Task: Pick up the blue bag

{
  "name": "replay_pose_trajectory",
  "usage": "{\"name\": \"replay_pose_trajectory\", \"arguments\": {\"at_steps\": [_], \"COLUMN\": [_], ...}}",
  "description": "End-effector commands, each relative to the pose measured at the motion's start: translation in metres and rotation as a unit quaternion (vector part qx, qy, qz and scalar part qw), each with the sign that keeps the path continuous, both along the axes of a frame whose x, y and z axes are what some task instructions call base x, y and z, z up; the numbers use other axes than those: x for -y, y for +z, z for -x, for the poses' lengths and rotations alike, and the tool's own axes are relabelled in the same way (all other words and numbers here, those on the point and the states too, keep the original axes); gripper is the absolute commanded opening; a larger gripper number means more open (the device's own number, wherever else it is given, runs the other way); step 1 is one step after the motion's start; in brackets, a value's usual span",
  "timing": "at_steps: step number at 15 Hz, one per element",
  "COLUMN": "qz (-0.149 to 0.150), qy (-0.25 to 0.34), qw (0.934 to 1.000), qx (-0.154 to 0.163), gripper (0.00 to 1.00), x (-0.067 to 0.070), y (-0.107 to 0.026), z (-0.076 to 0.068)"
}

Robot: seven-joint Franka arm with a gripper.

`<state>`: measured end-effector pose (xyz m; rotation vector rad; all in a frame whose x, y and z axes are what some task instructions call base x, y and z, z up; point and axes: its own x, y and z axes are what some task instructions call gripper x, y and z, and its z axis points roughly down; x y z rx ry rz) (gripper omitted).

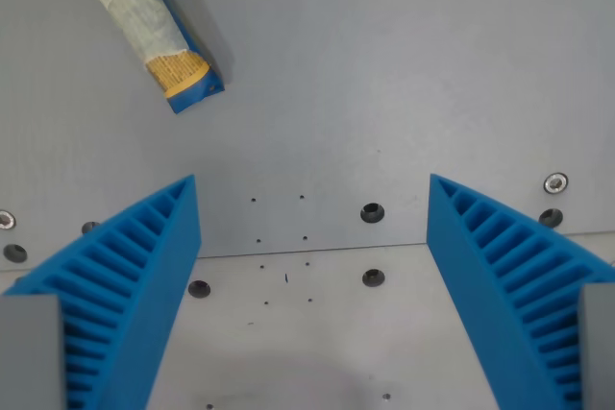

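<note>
A: Status check — blue ribbed two-finger gripper is hanging spread wide, nothing between the fingers, only the bare grey metal tabletop with its bolt holes under it.

B: Bag location?

A: Long blue soft-plastic bag with a pale taped patch and an orange band is lying flat at the wrist view's upper left, well apart from the fingers, its top running out of frame.

B: Handling?

A: Looking light and crushable, film probably slick. I'm suggesting a pinch across the narrow width, mid-body near the pale patch, not the crimped end.

B: Clearance?

A: Open plate is surrounding it on every visible side, no obstacles. Seam line is crossing the table near the fingertips; table edges aren't showing.
</note>
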<state>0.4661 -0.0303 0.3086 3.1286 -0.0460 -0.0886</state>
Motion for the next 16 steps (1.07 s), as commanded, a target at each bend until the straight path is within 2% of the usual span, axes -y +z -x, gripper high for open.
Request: {"name": "replay_pose_trajectory", "arguments": {"at_steps": [1, 16], "qz": [0.0, 0.005], "qy": [0.073, 0.174], "qw": [0.997, 0.9844], "qx": [0.027, 0.028], "gripper": [1.0, 1.0], "x": [-0.005, -0.027], "y": [-0.007, -0.038], "z": [0.002, 0.0]}}
